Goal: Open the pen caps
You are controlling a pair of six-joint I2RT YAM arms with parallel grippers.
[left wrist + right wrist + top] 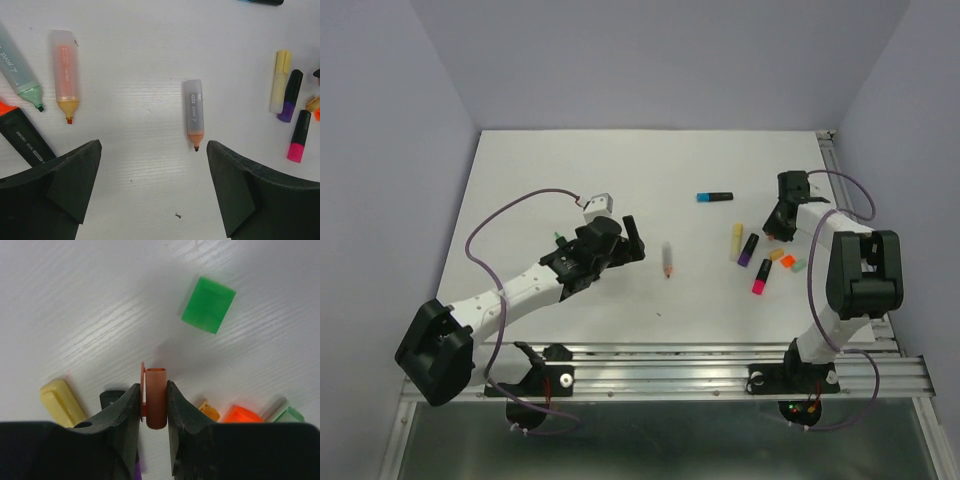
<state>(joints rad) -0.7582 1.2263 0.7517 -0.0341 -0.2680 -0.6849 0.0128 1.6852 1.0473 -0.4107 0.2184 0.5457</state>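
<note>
Slack left gripper hangs spread and empty above a grey translucent highlighter, already uncapped. Rightward, the right gripper pinches a small brownish-orange plastic cap over the white table, near a loose green cap. Best to lower it onto bare table beside the green one, then part the jaws slowly so it doesn't roll
</note>
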